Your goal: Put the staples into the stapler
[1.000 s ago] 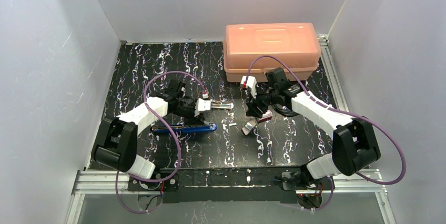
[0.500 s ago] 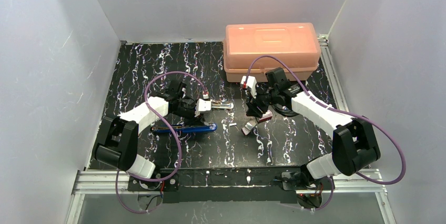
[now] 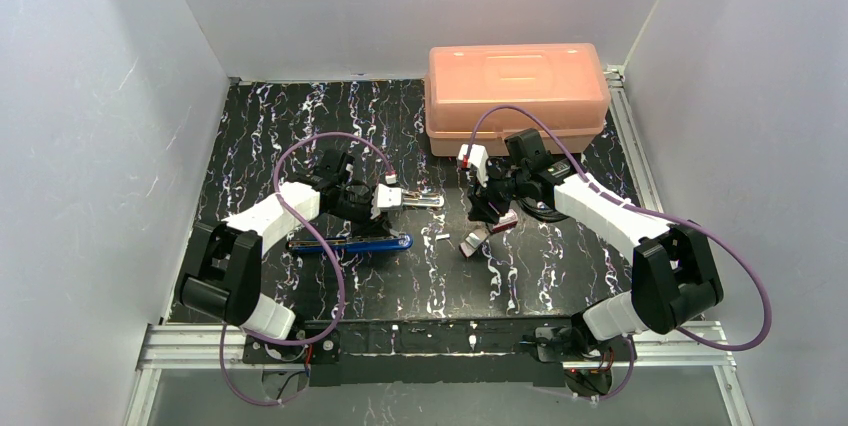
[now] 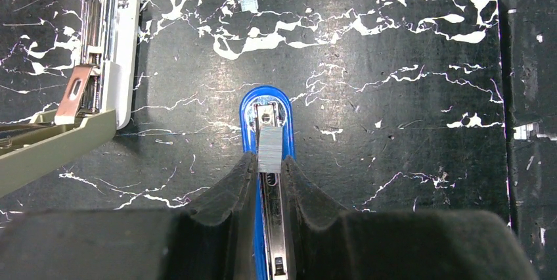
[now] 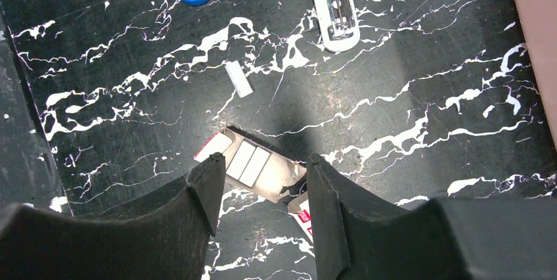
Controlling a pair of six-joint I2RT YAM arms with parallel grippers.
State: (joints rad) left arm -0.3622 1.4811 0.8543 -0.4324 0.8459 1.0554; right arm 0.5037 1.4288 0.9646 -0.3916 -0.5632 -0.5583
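Note:
My left gripper is shut on a short silvery strip of staples. It holds the strip just over the open metal channel of the blue stapler, near that stapler's rounded front end. In the top view the left gripper hangs above the blue stapler. My right gripper is open and empty. It hovers over the pale slide-out tray, which holds two staple strips. The red box lies next to the tray.
A white stapler lies open to the far side of the blue one and also shows in the right wrist view. A loose staple strip lies between the staplers and the tray. An orange lidded box stands at the back right.
The left wrist has shifted very slightly over the blue stapler. The right arm has not moved.

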